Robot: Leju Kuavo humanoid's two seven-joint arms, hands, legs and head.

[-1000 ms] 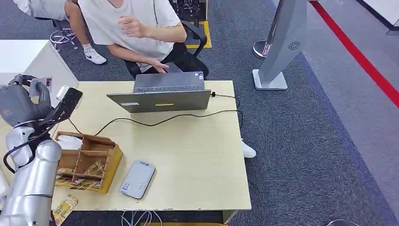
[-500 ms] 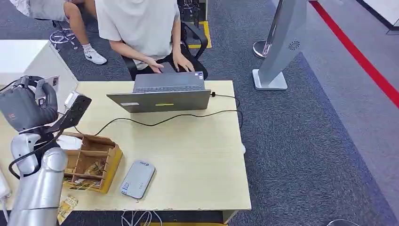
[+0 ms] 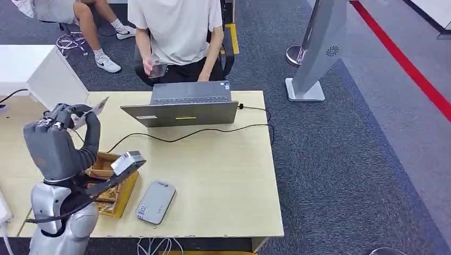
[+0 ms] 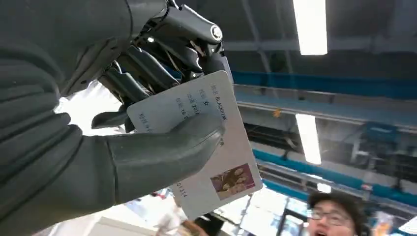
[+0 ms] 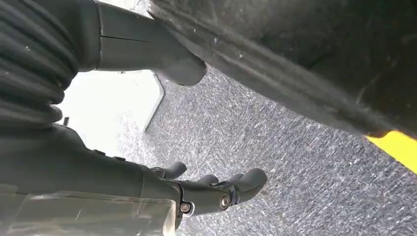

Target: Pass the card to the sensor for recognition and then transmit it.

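Note:
My left hand [image 3: 59,139] is raised above the table's left side. It pinches a white card [image 3: 92,110] that sticks up past its fingertips. The left wrist view shows the card [image 4: 220,160] close up, with printed lines and a small photo, clamped between the thumb [image 4: 162,152] and the dark fingers. The sensor [image 3: 155,202], a flat grey-white reader, lies near the table's front edge, to the right of the hand and lower down. My right hand [image 5: 201,192] hangs over grey carpet with its fingers apart and nothing in it.
An open cardboard box [image 3: 118,187] with several cards stands between my left arm and the sensor. A laptop [image 3: 181,109] and its black cable [image 3: 186,134] cross the far half of the wooden table [image 3: 223,180]. A person [image 3: 178,32] sits behind it, holding a phone.
My left arm has swung up and to the right over the table, keeping hold of the card. The person behind the laptop has moved the phone in their hand to the left.

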